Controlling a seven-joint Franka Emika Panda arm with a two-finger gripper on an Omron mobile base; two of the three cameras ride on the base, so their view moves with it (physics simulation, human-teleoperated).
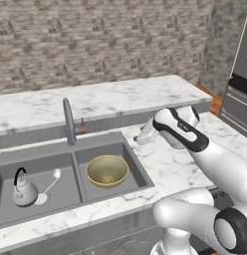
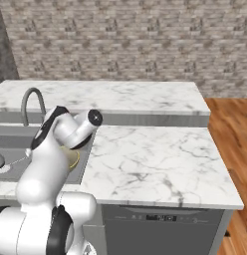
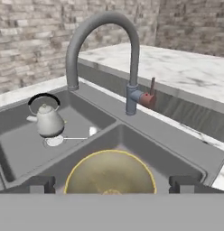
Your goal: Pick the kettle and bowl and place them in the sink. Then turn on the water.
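Gripper (image 3: 112, 185): jaws spread wide, holding nothing, fingertips at the bottom of the hand view. Bowl (image 1: 107, 170): lower centre, in the right basin of the sink (image 1: 70, 152). Kettle (image 1: 24, 188): lower left, upright in the left basin. Faucet (image 1: 68, 121): behind the divider.

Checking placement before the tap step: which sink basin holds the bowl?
The basin on the right in the left base view holds the bowl. The other basin holds the kettle instead.
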